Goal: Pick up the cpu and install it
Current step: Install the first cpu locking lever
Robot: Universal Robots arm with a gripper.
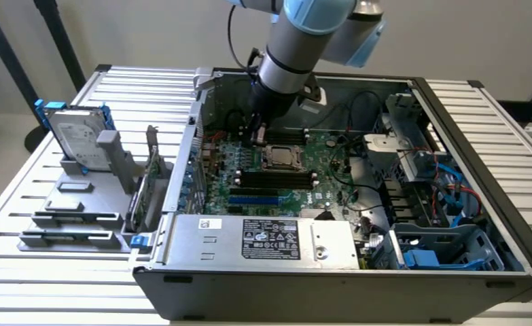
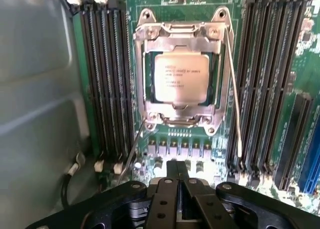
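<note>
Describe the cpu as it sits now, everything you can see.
The cpu is a small flat square chip with a silver-grey metal top bearing fine print. It lies level in the motherboard socket, the metal retention frame overlapping its edges. Memory slots flank it on both sides. The gripper is apart from it, not touching.

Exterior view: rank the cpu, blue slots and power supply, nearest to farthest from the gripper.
1. cpu, seated in its socket, right beside the gripper.
2. blue slots, mid-board, beyond the black slots.
3. power supply, at the case's front wall.
</note>
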